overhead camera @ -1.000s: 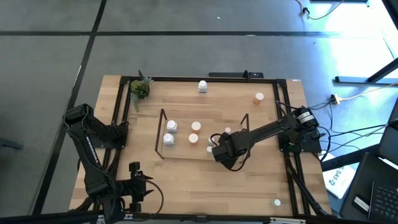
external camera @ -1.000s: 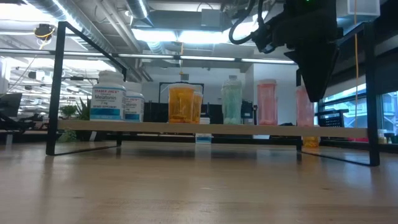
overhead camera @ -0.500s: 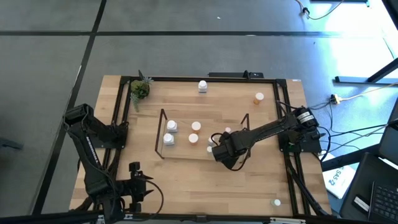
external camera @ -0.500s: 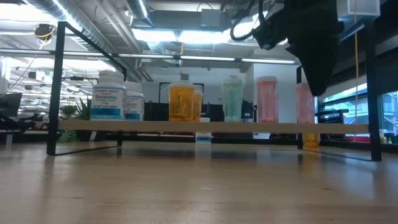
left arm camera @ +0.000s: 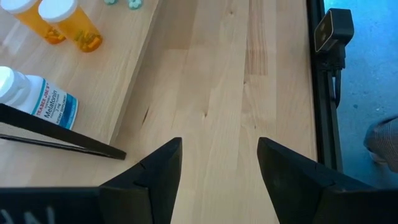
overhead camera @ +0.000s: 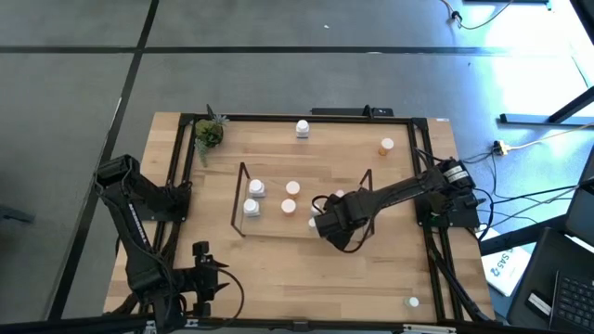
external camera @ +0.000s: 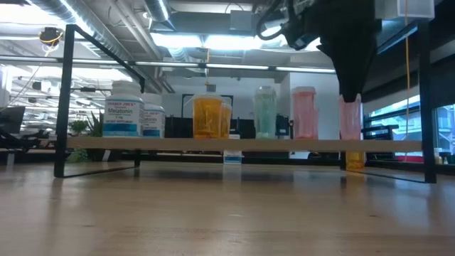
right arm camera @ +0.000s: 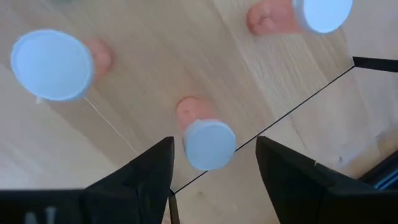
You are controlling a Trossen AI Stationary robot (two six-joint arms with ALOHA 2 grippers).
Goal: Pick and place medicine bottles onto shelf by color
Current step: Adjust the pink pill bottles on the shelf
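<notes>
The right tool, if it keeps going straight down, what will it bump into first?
Most likely the white cap of a small pink bottle on the shelf. It sits between the right tool's open fingers, though how far off is unclear.

Upright white-capped medicine bottles (external camera: 207, 117) line the shelf (external camera: 213, 144) across the frame's middle: white at left, then orange, teal, pink at right. More stand on the counter behind.

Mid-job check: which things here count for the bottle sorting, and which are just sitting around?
Job: shelf; bottles on it: white, orange, teal, pink; loose white bottle; loose orange bottle; right gripper, open above a pink bottle.
Lying about: potted plant.
</notes>
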